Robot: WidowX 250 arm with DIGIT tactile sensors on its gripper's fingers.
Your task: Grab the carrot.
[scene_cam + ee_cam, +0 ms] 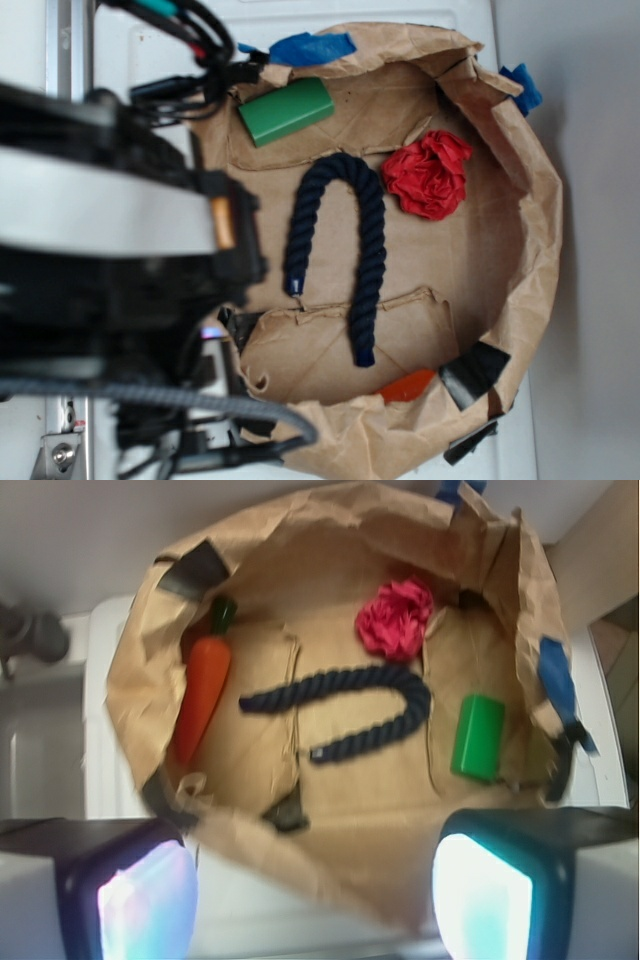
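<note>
We see a crumpled brown paper bag [330, 540] cut low like a tray, and we place everything relative to the navy rope [350, 712] lying in a U at its middle.

Wrist view: the carrot [203, 692] lies left of the rope, apart from it, along the bag's left wall, green top [222, 614] pointing up toward a black tape patch [195, 570]. The red cloth ball [395, 618] sits just above the rope's bend, near but not touching as far as we can tell. The green block [478, 737] is right of the rope, upright in this view. Blue tape [557, 685] is on the right wall.

The gripper [315, 900] hangs above the bag's near edge, well apart from the carrot. Its two pads, left [145, 900] and right [482, 895], are spread wide with nothing between them.

Exterior view: the carrot [408, 385] is mostly hidden by the bag's wall below the rope [340, 245]'s ends; only an orange bit shows beside the black tape. Ball [430, 175] right of the rope, block [287, 110] above-left. The arm [110, 250] blocks the left side; we see the gripper there, blurred.
</note>
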